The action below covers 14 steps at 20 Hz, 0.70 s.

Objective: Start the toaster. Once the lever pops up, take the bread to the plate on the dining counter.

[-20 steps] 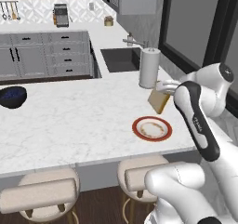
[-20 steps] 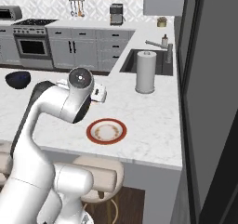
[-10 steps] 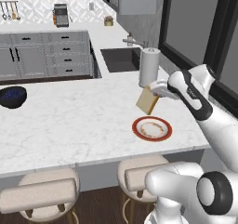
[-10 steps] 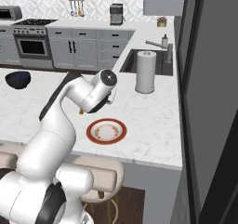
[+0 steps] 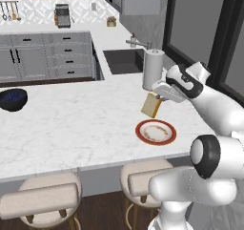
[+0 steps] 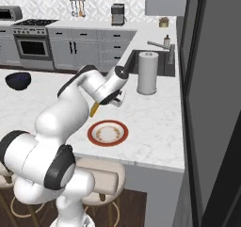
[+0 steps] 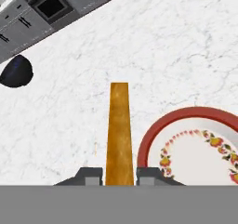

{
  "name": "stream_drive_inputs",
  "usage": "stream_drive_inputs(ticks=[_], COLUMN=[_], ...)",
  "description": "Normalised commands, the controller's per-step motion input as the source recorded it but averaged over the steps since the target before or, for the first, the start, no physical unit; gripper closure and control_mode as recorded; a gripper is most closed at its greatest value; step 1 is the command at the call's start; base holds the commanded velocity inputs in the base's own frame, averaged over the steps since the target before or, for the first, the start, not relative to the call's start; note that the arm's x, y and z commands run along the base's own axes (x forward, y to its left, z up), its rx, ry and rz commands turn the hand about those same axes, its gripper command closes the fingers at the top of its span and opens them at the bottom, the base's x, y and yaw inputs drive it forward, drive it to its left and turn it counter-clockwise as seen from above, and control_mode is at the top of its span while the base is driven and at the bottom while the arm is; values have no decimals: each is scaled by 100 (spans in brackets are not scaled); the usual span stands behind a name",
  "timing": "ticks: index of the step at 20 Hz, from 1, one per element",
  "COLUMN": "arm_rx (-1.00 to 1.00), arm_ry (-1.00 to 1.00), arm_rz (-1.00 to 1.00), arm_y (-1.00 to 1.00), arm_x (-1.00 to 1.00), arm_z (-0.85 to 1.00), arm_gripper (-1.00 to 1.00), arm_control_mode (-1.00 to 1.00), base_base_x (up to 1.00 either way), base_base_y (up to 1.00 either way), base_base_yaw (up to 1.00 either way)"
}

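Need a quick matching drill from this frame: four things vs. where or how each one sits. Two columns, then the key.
Things
1. bread
2. plate
3. bowl
4. paper towel roll

States
A. standing upright near the sink
B. held off the counter in the gripper
C. lying flat on the dining counter, nothing on it
D. at the far end of the counter, dark blue

Pairs: 1-B, 2-C, 3-D, 4-A

The arm reaches forward, wrist bent down, its gripper (image 7: 119,176) clamped on the bread (image 7: 119,132) hanging edge-on below.
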Motion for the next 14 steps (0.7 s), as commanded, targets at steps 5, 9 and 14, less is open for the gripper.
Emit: stream_drive_inputs(ticks=[5,9,14], arm_rx=[0,0,0], arm_ry=[10,9,13], arm_rz=[0,0,0], arm_y=[-30,-14,-1], arm_x=[36,22,7], arm_z=[-35,-31,-23], arm_gripper=[100,100,100], arm_control_mode=[-100,-100,-100], base_base_x=[0,0,0], base_base_y=[0,0,0], base_base_yaw=[0,0,0])
